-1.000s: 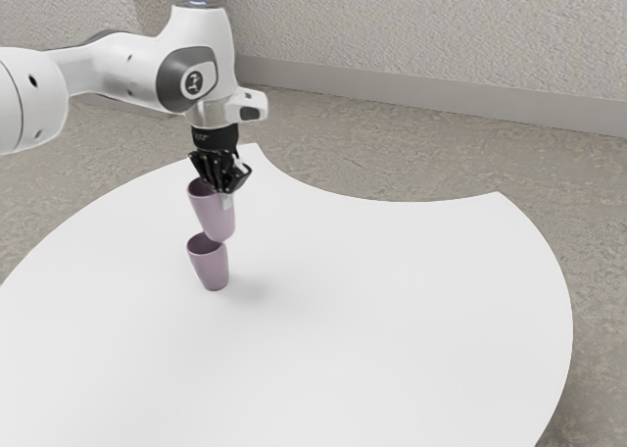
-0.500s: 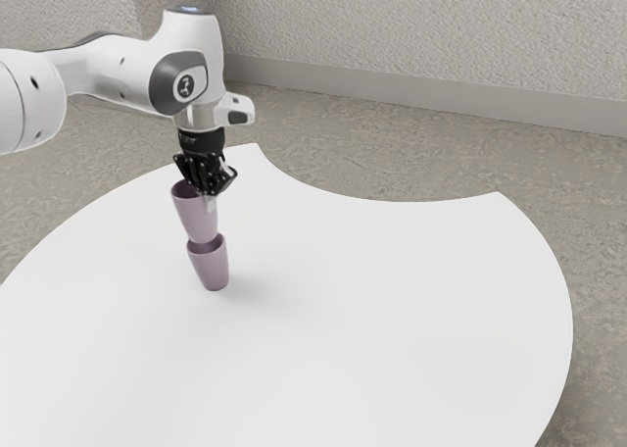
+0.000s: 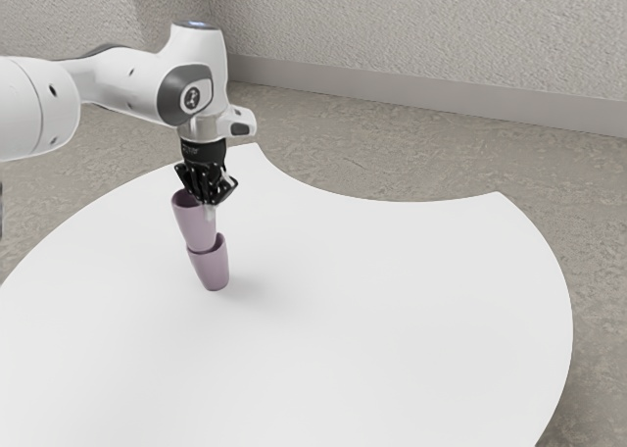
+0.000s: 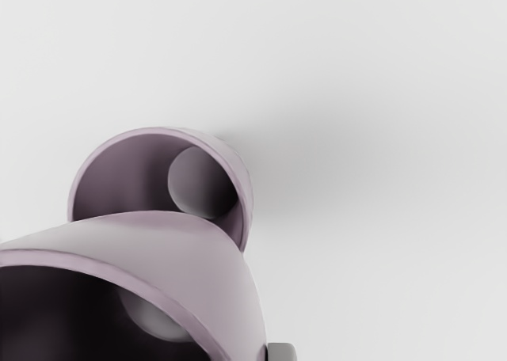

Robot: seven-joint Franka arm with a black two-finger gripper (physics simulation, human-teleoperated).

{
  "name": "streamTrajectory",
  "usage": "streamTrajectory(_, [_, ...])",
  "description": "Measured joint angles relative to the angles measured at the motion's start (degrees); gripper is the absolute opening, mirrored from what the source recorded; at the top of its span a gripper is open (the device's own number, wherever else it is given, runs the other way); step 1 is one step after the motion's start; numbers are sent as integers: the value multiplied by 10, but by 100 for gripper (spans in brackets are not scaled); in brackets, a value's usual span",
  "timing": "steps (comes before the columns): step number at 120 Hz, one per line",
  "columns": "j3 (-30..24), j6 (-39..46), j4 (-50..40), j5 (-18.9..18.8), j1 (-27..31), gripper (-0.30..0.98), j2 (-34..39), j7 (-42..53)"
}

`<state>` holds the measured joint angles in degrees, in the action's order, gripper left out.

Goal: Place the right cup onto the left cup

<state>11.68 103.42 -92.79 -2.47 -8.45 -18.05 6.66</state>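
Observation:
My gripper (image 3: 208,204) is shut on the upper mauve cup (image 3: 197,225), gripping it near its rim and holding it up off the table. The lower mauve cup (image 3: 210,270) stands upright on the white table. In the exterior view, the held cup's base overlaps the lower cup's rim, a little toward the exterior view's left; whether they touch I cannot tell. From the wrist camera, the held cup (image 4: 198,254) hides part of the lower cup's mouth, while much of the lower cup's inside (image 4: 119,179) is visible. A grey fingertip (image 4: 282,351) shows beside the held cup.
The round white table (image 3: 392,310) extends around the cups, with a curved notch in its far edge. Beyond it lie a grey-brown floor (image 3: 372,153) and a textured wall (image 3: 441,35).
Over the last second my hand carried the held cup toward the exterior view's left, then lowered it slightly onto or over the lower cup's rim. The lower cup has stayed put.

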Motion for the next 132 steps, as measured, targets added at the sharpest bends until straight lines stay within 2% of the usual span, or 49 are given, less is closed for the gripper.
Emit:
streamTrajectory(106, [-2, 3, 69, 9, 23, -10, -92, 3])
streamTrajectory(132, [-3, 0, 69, 15, 22, 24, -90, 3])
